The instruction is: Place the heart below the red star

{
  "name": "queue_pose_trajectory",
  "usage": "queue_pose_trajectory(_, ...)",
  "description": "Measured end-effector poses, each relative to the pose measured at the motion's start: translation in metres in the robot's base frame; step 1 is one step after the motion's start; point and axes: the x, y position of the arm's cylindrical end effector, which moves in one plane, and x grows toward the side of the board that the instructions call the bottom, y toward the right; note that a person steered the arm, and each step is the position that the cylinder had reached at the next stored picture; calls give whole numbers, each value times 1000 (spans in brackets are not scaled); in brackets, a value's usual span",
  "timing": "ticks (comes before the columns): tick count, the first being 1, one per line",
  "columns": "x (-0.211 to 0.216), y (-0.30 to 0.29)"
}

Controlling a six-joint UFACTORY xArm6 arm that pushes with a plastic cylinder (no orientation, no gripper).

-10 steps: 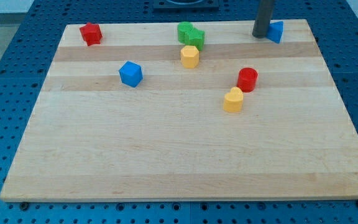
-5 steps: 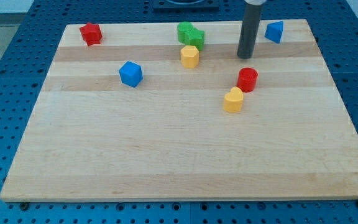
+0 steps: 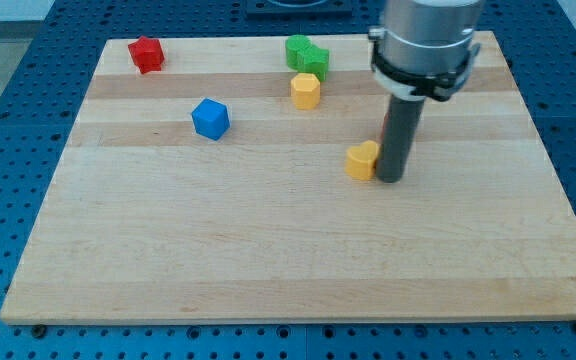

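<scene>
The yellow heart (image 3: 362, 160) lies right of the board's middle. My tip (image 3: 390, 180) stands against the heart's right side, touching or nearly touching it. The red star (image 3: 146, 54) sits at the board's top left corner, far from the heart. The red cylinder is almost wholly hidden behind the rod; only a red sliver (image 3: 383, 129) shows at the rod's left edge.
A blue cube (image 3: 210, 118) lies left of centre. A yellow hexagon (image 3: 306, 90) lies just below a green block (image 3: 307, 54) at the top middle. The arm's body hides the top right corner. All rest on the wooden board (image 3: 268, 250).
My tip has come down from the top right, past the red cylinder, to the heart's right side. The heart has slid a little to the left. The blue block at top right is now hidden.
</scene>
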Motion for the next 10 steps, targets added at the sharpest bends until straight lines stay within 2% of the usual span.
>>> queue_pose_trajectory(4, -40, -24)
queue_pose_trajectory(8, -46, -125)
queue_pose_trajectory(10, -60, -128)
